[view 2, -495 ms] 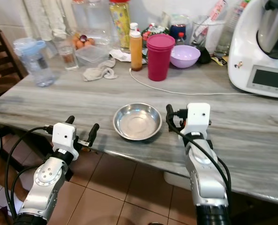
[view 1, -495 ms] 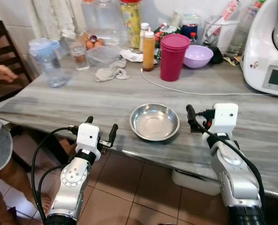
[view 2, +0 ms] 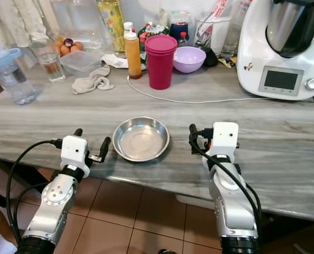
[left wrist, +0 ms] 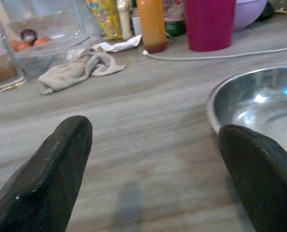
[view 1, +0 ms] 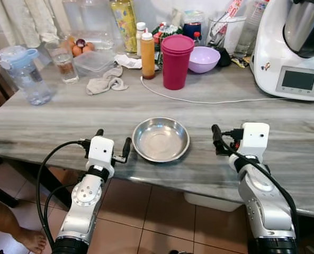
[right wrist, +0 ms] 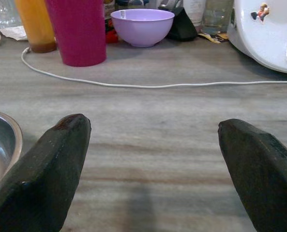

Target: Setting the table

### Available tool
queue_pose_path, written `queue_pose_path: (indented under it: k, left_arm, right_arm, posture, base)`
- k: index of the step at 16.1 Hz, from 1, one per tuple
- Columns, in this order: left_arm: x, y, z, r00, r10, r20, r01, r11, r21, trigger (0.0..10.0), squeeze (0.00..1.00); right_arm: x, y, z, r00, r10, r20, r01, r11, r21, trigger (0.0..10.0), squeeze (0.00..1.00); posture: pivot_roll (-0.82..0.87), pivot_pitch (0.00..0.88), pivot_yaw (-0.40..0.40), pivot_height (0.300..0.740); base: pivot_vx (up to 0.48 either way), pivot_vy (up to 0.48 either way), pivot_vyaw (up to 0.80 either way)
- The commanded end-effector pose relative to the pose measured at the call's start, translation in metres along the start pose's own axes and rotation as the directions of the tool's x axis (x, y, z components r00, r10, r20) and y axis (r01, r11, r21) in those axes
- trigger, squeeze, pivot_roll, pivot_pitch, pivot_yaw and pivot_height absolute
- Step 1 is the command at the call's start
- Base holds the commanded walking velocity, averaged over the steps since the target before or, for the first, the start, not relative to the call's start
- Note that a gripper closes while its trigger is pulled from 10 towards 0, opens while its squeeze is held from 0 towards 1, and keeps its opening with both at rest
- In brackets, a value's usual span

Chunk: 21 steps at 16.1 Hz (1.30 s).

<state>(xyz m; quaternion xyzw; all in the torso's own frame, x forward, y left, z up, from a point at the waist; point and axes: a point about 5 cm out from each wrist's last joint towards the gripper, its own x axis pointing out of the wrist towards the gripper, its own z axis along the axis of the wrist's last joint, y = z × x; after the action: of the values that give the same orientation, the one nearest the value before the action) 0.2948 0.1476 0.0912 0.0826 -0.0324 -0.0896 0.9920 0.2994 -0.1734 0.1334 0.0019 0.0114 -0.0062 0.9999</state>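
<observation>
Desk (view 1: 66, 119) is running grey and wood-grained across the frame, back edge crowded. White kitchen machine (view 1: 292, 50) is sitting at the far right corner, its white cord (view 1: 199, 100) trailing across the top. Water jug (view 1: 23, 74) is standing far left, with a glass (view 1: 64, 64) and a clear tub (view 1: 96, 61) close by and a crumpled rag (view 1: 106, 83) in front of them. Magenta tumbler (view 1: 177, 61) is standing mid-back, orange bottle (view 1: 147, 55) just beside it, purple bowl (view 1: 203, 59) on its other side. Steel dish (view 1: 161, 139) is lying empty near the front edge, between both arms. Left pincer (view 1: 113, 146) is hovering at the desk edge just beside the dish rim, fingers spread, gripping nothing. Right pincer (right wrist: 155, 164) is hovering low over bare desk on the dish's other side, fingers also spread wide and empty. Progress: early. One dish looks placed at a seat; no cutlery or cup is by it, so most of the setting is probably left.
</observation>
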Motion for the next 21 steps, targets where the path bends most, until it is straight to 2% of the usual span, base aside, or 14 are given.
queue_pose_path:
  k: [1, 11, 16, 21]
  left_arm:
    - [-0.0012, 0.0018, -0.0028, 1.000, 0.008, -0.021, -0.008, 1.000, 0.017, 10.0, 0.00]
    - [-0.0014, 0.0038, -0.0017, 1.000, 0.013, -0.025, -0.013, 1.000, 0.028, 10.0, 0.00]
    - [-0.0015, 0.0026, -0.0019, 1.000, 0.012, -0.029, -0.011, 1.000, 0.029, 10.0, 0.00]
    - [-0.0013, 0.0010, -0.0024, 0.999, 0.011, -0.031, -0.010, 1.000, 0.029, 10.0, 0.00]
  right_arm:
    - [0.0002, 0.0028, 0.0058, 1.000, 0.010, 0.018, -0.011, 1.000, 0.008, 10.0, 0.00]
    - [-0.0002, 0.0038, 0.0031, 1.000, 0.000, 0.009, 0.000, 1.000, 0.014, 10.0, 0.00]
    - [-0.0002, 0.0022, 0.0027, 1.000, -0.006, 0.005, 0.006, 1.000, 0.017, 10.0, 0.00]
    - [0.0004, 0.0021, 0.0028, 1.000, -0.008, 0.002, 0.008, 1.000, 0.018, 10.0, 0.00]
  posture:
    - [-0.23, 0.028, 0.039, 0.740]
    - [-0.22, 0.032, 0.039, 0.740]
    - [-0.23, 0.034, 0.036, 0.740]
    - [-0.23, 0.033, 0.035, 0.740]
  base:
    - [0.000, 0.000, -0.42]
    - [-0.087, 0.000, -0.04]
    - [0.000, 0.000, -0.42]
    - [-0.244, 0.000, -0.63]
